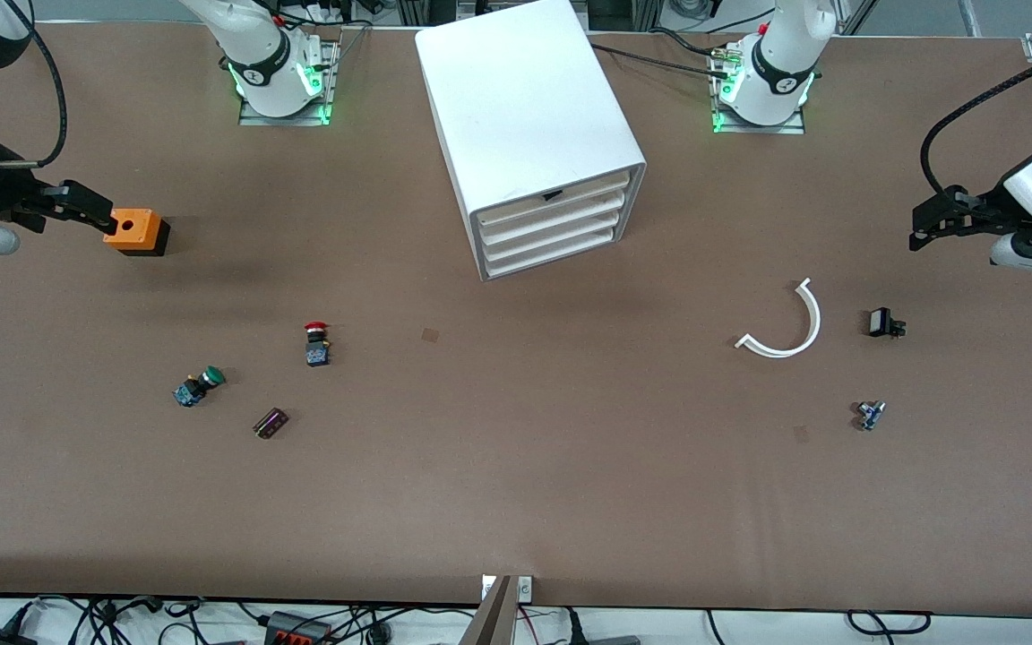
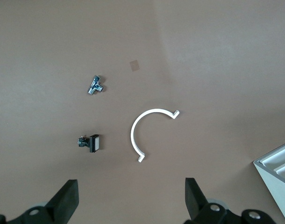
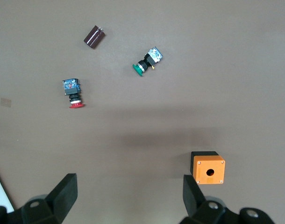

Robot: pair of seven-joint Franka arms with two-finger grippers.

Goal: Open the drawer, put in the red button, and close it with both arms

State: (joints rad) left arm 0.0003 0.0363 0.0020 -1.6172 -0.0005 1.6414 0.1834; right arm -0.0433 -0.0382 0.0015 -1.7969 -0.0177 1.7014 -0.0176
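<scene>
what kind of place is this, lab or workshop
Most likely a robotics lab: two arms bolted to a brown table, a white drawer cabinet, and small parts laid out, like the red button and an orange box.

Shallow white plastic drawer (image 1: pixel 554 212), second front from top of the big white box cabinet: closed, flush with the other fronts. Tiny red-capped push-button with black body and blue base (image 1: pixel 316 344) (image 3: pixel 73 93): lying on its side on the brown table, nearer the front camera than the cabinet, toward the right arm's end.

A wide brown table (image 1: pixel 516 502) is seen from above, evenly lit. Black cables (image 1: pixel 319 627) are strewn along a pale floor strip below its near edge.
</scene>
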